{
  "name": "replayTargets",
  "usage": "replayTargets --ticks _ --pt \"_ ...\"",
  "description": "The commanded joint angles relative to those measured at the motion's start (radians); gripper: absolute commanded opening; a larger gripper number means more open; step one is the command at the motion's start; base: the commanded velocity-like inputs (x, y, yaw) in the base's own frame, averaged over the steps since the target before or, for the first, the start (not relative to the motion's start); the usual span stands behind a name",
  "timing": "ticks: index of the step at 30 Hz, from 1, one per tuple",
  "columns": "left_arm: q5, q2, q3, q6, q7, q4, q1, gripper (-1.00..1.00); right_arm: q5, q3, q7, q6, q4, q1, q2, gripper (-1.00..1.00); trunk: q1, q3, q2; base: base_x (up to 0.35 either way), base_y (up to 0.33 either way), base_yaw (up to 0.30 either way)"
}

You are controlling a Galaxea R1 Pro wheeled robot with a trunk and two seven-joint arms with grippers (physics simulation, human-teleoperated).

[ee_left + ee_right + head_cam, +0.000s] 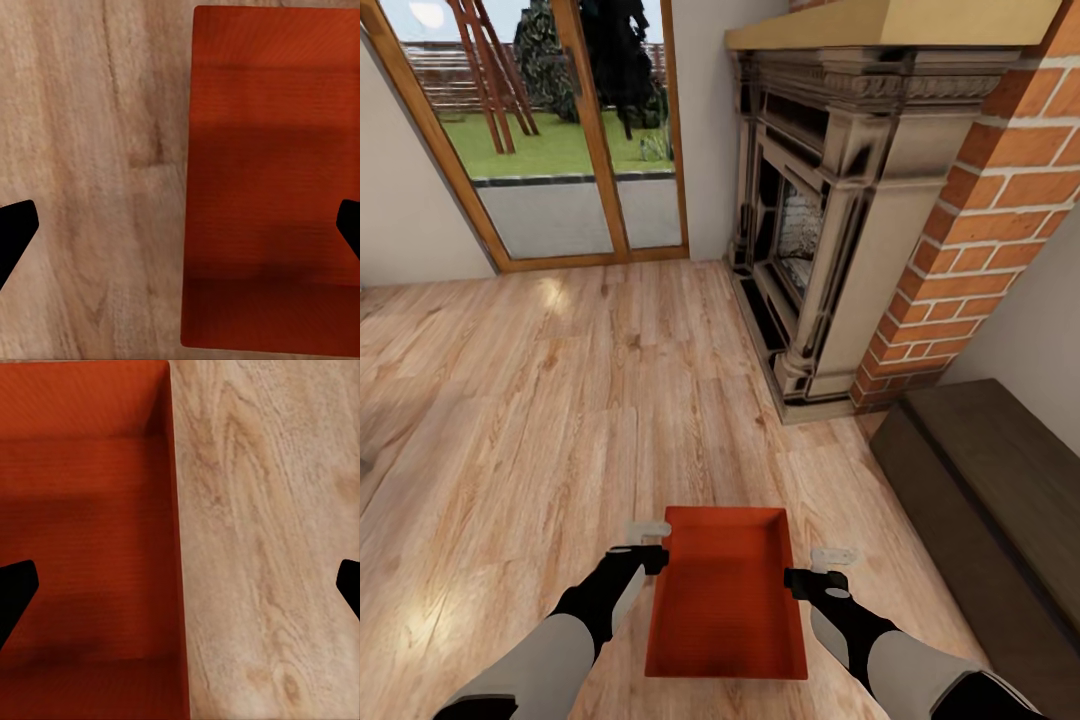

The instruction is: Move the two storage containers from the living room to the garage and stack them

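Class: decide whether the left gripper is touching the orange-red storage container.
Cannot tell. In the left wrist view the left gripper is open, straddling the storage container wall, one fingertip inside, one over the wood floor; height above the wall is unclear.

Orange-red storage container (725, 600): matt plastic look, fine ribbed texture on the flat bottom, thin smooth walls. Living room floor (540, 400): light wood planks with clear grain and knots, slightly glossy near the glass door (560, 120) with its wooden frame. Fireplace (830, 200): carved, stone-like surround with some sheen, beside rough red brick (980, 230). Low cabinet (1000, 500): dark matt wood.
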Motion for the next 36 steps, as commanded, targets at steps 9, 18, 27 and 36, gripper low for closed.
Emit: replayTargets --ticks 9,18,27,36 --pt "-0.007 -0.001 0.007 0.002 -0.001 0.044 0.000 1.00 -0.010 0.008 -0.004 -0.004 0.000 -0.001 0.000 1.00 0.004 -0.004 -0.008 0.000 0.000 0.000" --pt "-0.007 -0.001 0.008 0.001 -0.001 0.073 0.000 1.00 -0.010 0.008 -0.004 -0.004 0.000 -0.001 0.000 1.00 0.038 -0.032 -0.071 0.000 0.000 0.000" --pt "-0.006 -0.001 0.008 0.001 0.001 0.075 0.000 1.00 -0.010 0.009 -0.004 -0.004 0.000 -0.001 0.000 1.00 0.073 -0.060 -0.134 0.000 0.000 0.000" --pt "-0.005 -0.001 0.008 0.001 0.000 0.075 0.000 1.00 -0.010 0.009 -0.004 -0.004 0.000 -0.001 0.001 1.00 0.107 -0.088 -0.197 0.000 0.000 0.000"
